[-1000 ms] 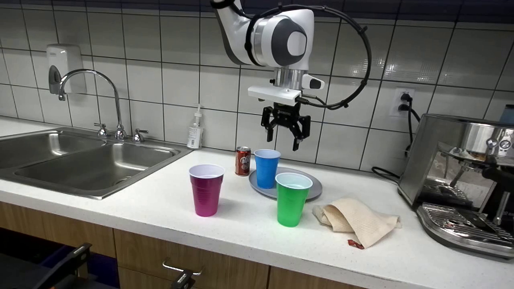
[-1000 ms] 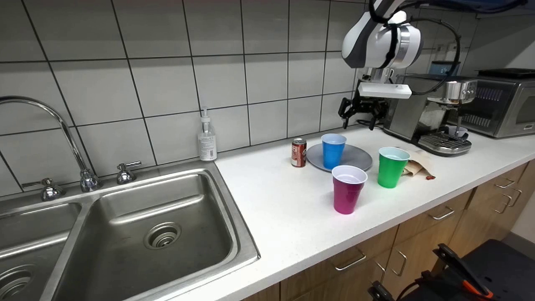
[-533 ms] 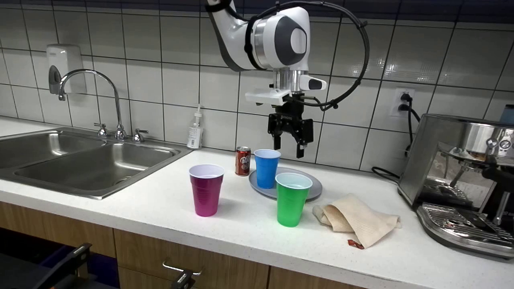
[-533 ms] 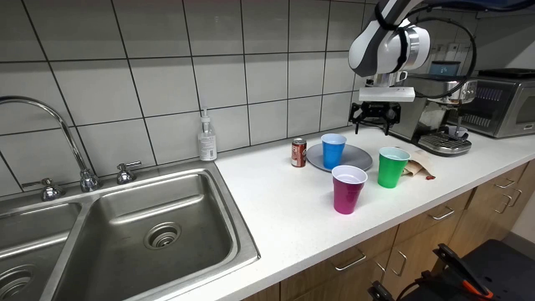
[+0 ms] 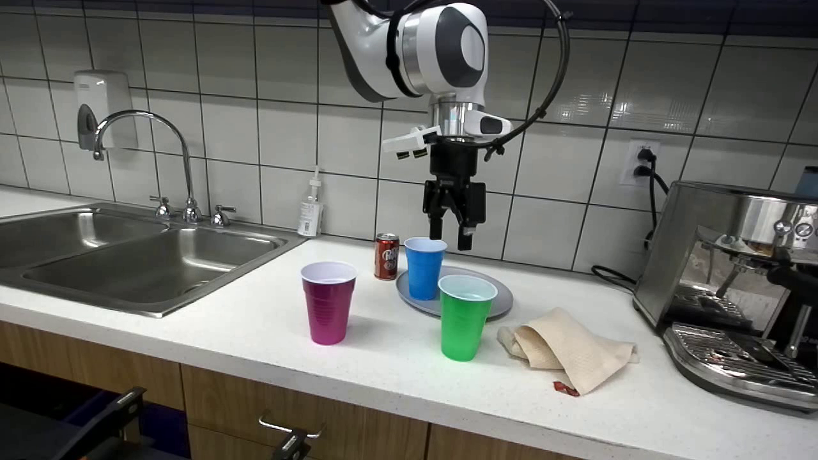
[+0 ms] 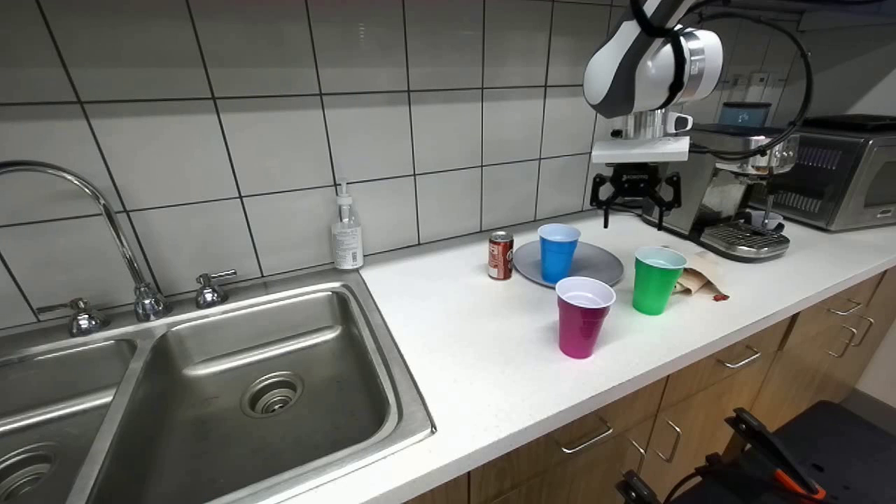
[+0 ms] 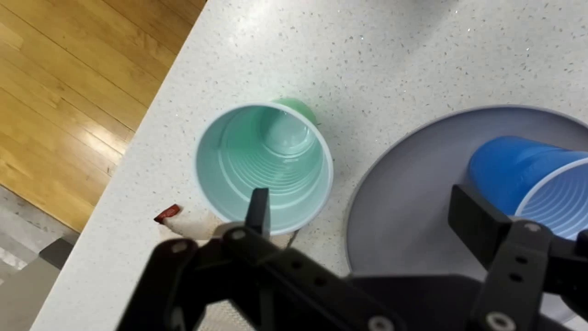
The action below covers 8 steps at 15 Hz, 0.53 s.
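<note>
My black gripper [image 5: 450, 235] [image 6: 633, 220] hangs above the counter, open with nothing between its fingers. In the wrist view it spans from over the green cup's rim to beside the blue cup. The upright blue cup [image 5: 424, 275] [image 6: 558, 255] [image 7: 510, 174] stands on a grey plate [image 5: 495, 300] [image 6: 598, 264] [image 7: 404, 220]. The upright green cup [image 5: 463, 326] [image 6: 652, 283] [image 7: 271, 147] is just off the plate, its inside looking bare from above. A magenta cup [image 5: 328, 313] [image 6: 582, 325] stands apart, towards the sink. The gripper touches none of them.
A red soda can [image 5: 386, 257] [image 6: 500, 255] stands beside the plate. A crumpled beige cloth [image 5: 569, 348] lies near the counter's front edge, a red scrap [image 5: 565, 388] [image 7: 167, 213] beside it. Tiled wall behind; sink [image 6: 273, 329] and coffee machine [image 5: 735, 281] flank the area.
The arm has kept the gripper at the same height and turned it about its upright axis, shifting it away from the wall. The jaws have stayed open; the cups, plate and can have not moved.
</note>
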Each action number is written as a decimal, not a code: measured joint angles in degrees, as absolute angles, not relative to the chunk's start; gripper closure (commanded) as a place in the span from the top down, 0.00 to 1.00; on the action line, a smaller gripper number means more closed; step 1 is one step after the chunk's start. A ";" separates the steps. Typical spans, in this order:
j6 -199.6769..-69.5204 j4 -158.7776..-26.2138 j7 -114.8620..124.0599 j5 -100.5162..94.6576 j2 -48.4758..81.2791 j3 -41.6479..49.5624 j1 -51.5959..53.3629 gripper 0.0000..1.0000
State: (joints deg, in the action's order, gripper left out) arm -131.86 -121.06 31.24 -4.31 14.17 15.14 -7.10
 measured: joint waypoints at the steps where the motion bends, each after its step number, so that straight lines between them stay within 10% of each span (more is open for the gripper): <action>1: -131.85 -121.13 32.04 -4.31 14.14 15.15 -7.10 1.00; 8: -135.78 -122.18 34.06 -4.40 14.31 15.73 -7.12 1.00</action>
State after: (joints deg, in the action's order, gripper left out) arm -135.78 -122.18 34.06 -4.40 14.31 15.73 -7.12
